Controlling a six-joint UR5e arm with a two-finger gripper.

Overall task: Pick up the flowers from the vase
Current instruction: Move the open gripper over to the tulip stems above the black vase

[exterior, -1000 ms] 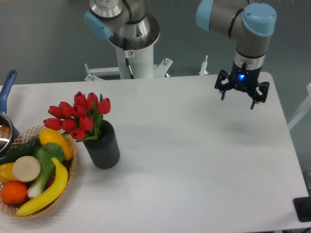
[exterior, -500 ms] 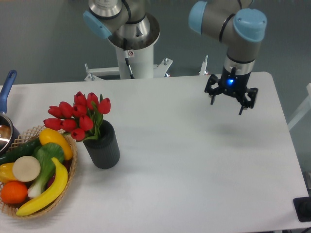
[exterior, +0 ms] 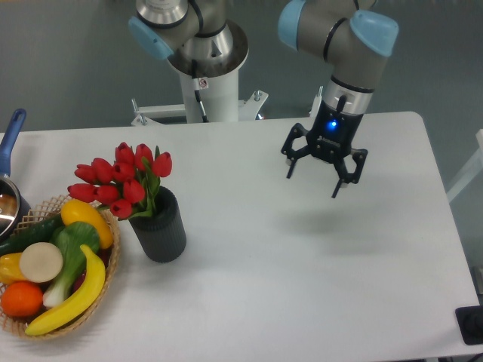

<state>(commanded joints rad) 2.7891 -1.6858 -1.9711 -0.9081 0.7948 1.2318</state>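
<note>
A bunch of red tulip flowers [exterior: 121, 178] stands in the dark ribbed vase [exterior: 161, 228] at the left of the white table. My gripper [exterior: 314, 181] hangs above the table's middle right, well to the right of the vase and apart from it. Its fingers are spread open and hold nothing. A blue light glows on its body.
A wicker basket [exterior: 106, 280] of plastic fruit and vegetables sits just left of the vase, touching or nearly touching it. A pot with a blue handle [exterior: 9, 146] is at the left edge. The robot's white base [exterior: 207, 83] stands behind the table's far edge.
The gripper has moved left and toward the front, from the far right corner toward the table's middle. It stays open. The flowers and vase have not moved.
</note>
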